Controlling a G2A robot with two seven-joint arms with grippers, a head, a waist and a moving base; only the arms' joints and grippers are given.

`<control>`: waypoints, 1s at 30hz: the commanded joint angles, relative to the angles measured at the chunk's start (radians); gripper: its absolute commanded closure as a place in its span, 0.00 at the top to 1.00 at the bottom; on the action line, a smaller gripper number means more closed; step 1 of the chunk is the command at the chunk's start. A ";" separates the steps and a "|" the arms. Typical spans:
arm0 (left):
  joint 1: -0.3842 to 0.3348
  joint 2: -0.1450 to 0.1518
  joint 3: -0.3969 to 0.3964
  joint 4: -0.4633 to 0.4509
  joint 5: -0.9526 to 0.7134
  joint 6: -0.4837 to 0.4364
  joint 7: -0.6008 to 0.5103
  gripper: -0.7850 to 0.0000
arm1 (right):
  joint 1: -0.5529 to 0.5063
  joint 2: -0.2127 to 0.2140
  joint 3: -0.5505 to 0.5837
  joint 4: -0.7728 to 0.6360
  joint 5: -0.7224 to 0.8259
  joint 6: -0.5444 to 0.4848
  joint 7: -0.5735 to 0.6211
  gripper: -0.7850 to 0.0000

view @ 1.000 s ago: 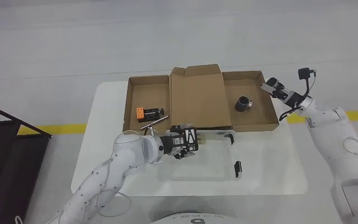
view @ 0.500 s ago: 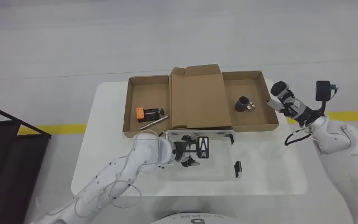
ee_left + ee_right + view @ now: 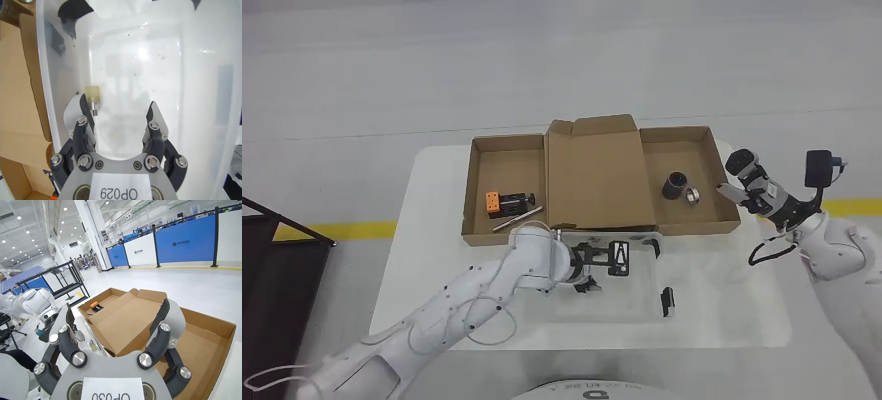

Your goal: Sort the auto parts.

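Left wrist view: left gripper [image 3: 117, 100] sits down in the clear bin [image 3: 45, 75], fingers wide and empty, capped stud [image 3: 93, 98] against the bin wall just beside one fingertip; it should sidestep wall-ward, centre the stud, then close without snagging the wall.

A factory hall: high lit ceiling [image 3: 28, 222], blue partition panels [image 3: 189, 251], yellow floor lines [image 3: 352, 230].

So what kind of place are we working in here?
Probably a factory hall or industrial workshop: blue-and-white partition panels, rows of ceiling lights high overhead, and a yellow floor line.
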 commanded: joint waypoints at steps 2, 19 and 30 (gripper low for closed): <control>-0.010 -0.007 0.014 0.025 0.010 0.000 0.011 0.77 | 0.000 0.000 0.000 0.000 0.000 0.000 0.000 1.00; -0.069 -0.041 0.062 0.105 -0.056 -0.061 0.030 0.41 | 0.000 0.000 0.000 0.000 0.000 0.000 0.000 1.00; -0.065 -0.044 0.073 0.110 0.082 0.019 0.025 0.65 | 0.000 0.000 0.000 0.000 0.000 0.000 0.000 1.00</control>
